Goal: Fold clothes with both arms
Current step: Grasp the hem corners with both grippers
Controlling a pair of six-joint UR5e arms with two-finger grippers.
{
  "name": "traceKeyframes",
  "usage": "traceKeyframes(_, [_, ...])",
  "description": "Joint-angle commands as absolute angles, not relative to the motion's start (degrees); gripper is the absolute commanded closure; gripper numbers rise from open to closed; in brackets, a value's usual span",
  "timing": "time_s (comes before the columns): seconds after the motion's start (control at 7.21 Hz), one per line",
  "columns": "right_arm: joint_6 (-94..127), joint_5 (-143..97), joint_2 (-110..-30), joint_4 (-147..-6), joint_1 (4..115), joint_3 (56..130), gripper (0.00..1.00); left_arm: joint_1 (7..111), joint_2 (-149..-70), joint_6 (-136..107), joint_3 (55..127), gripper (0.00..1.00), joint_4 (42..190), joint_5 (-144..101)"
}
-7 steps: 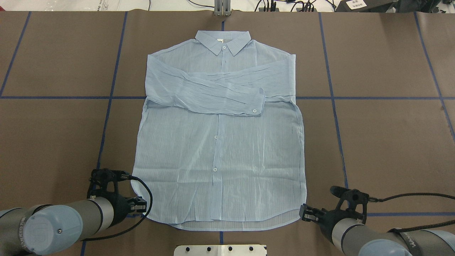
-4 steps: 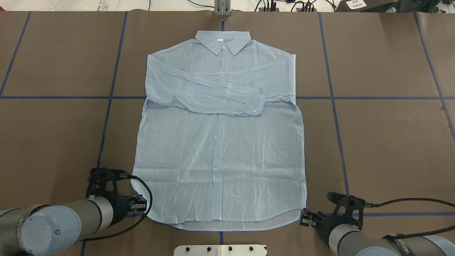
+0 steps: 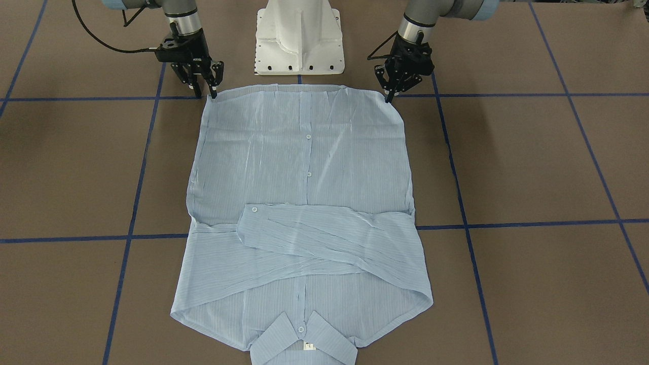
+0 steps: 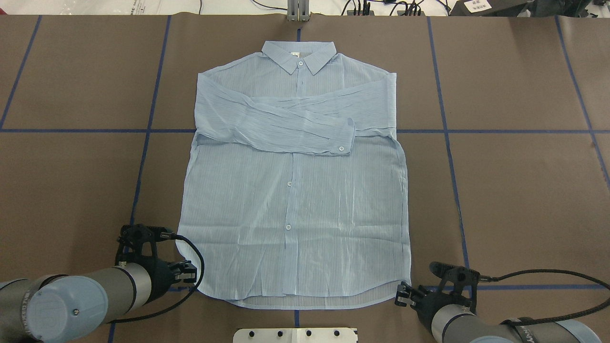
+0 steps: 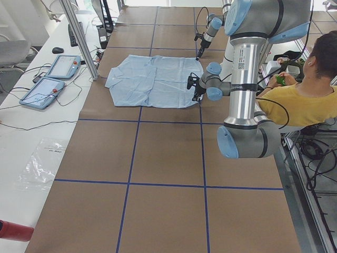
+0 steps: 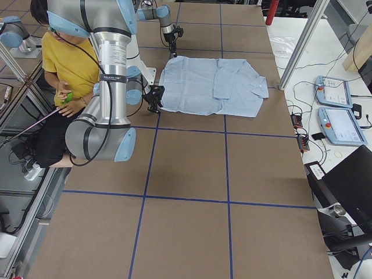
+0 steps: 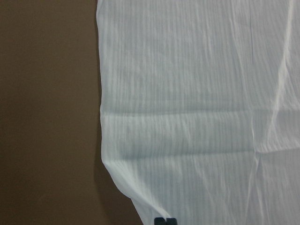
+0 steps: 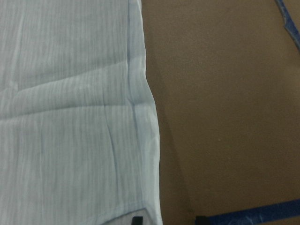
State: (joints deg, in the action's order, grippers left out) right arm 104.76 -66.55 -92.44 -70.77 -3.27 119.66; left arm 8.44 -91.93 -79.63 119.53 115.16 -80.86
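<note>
In front of the white pedestal base (image 3: 299,40), I see the shirt (image 4: 295,190) lying flat and button-side up on the brown table (image 4: 524,190). Its hem is nearest the base and its collar farthest from it. Both sleeves are folded across the chest. The left gripper (image 3: 389,96) is just off the base on the robot's left side, at the hem corner. Its fingertips (image 7: 164,220) are clenched together where the cloth edge ends, apparently pinching it. The right gripper (image 3: 207,91) is off the base's other side. Its fingers (image 8: 136,219) are spread apart, straddling the hem corner there.
</note>
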Motion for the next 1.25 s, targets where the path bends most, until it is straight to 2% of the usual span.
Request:
traceKeyframes(0.0, [104.77, -66.53, -92.02, -70.75, -3.34, 119.44, 0.94, 8.44, -91.93, -79.63, 119.53, 1.00, 115.14, -80.86])
traceKeyframes(0.14, [104.77, -66.53, -91.41, -70.84, -3.25, 119.53, 1.00, 8.44, -91.93, -79.63, 119.53, 1.00, 115.14, -80.86])
traceKeyframes(0.97, [104.59, -66.80, -90.62, -73.21, -2.46, 120.76, 1.00, 8.44, -92.02, -79.63, 119.79, 1.00, 115.22, -81.03])
traceKeyframes(1.11, [104.50, -67.23, -91.66, -73.39, -1.94, 122.68, 1.00, 8.44, -91.93, -79.54, 122.49, 1.00, 115.14, -81.64])
